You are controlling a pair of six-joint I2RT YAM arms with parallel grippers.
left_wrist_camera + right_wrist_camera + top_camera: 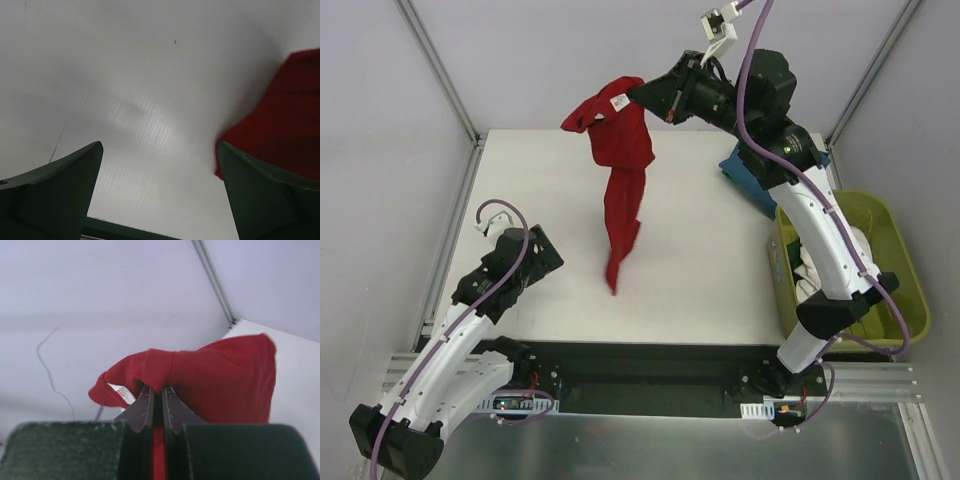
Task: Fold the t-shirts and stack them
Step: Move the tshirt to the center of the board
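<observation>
A deep red t-shirt (pixel 620 170) hangs in the air over the table's middle, its lower end near the tabletop. My right gripper (pixel 638 95) is shut on its collar beside the white neck label (pixel 121 394), as the right wrist view shows with the red t-shirt (pixel 220 380) bunched over the shut jaws of the right gripper (pixel 156 388). My left gripper (pixel 542 248) stands wide open low over the table's left part, nothing between its fingers. In the left wrist view the left gripper (pixel 160 150) faces bare table, the red t-shirt (pixel 280 120) to its right. A teal-blue t-shirt (pixel 748 170) lies at the back right. A white t-shirt (pixel 815 275) is in the tub.
An olive-green tub (pixel 900 290) stands off the table's right edge, partly behind my right arm. Metal frame posts (pixel 440 70) rise at the table's back corners. The white table (pixel 700 260) shows bare surface between the hanging shirt and the tub.
</observation>
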